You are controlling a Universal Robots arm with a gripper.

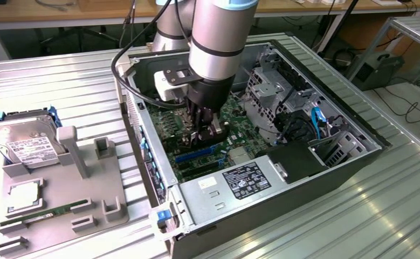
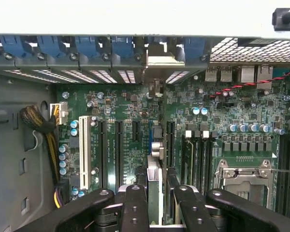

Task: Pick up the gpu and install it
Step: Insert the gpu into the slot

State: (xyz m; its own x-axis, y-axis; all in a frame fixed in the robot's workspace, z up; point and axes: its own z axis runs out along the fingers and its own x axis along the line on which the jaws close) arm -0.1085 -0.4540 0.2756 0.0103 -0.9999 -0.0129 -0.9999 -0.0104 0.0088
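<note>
the black two-finger gripper [image 1: 204, 135] is low inside the open dark grey metal computer case [image 1: 353, 162], just above the green motherboard [image 1: 228, 121]. its jaws pinch the thin flat green and silvery-grey gpu card [image 2: 153, 186] edge-on, and the card stands upright between the black fingers [image 2: 135, 208]. in the wrist view the card runs along a slot line of the board, with its narrow silvery metal bracket [image 2: 159, 58] at the far end, against the blue-clipped rear wall of the case.

i judge that the step in hand is the seating of the card. to do it well, the lower edge should stay parallel to the long black expansion slot [image 2: 170, 145] and the bracket should go into its gap in the rear wall – any tilt could jam the contacts. the push should go straight down, evenly. i cannot tell if the card already touches the slot.

the grey arm with the light blue ring [image 1: 220, 38] comes in from 12 o'clock in the exterior view and hangs almost vertical, with the wrist pointing down. a black cable [image 1: 123, 81] loops at 9 o'clock of it. on the ribbed metal table [image 1: 59, 86], at 9 o'clock of the case, a grey plastic fixture [image 1: 66, 205] carries a silver hard drive [image 1: 22, 143] and a slim green memory stick [image 1: 48, 211] – both well apart from the gripper.
</note>
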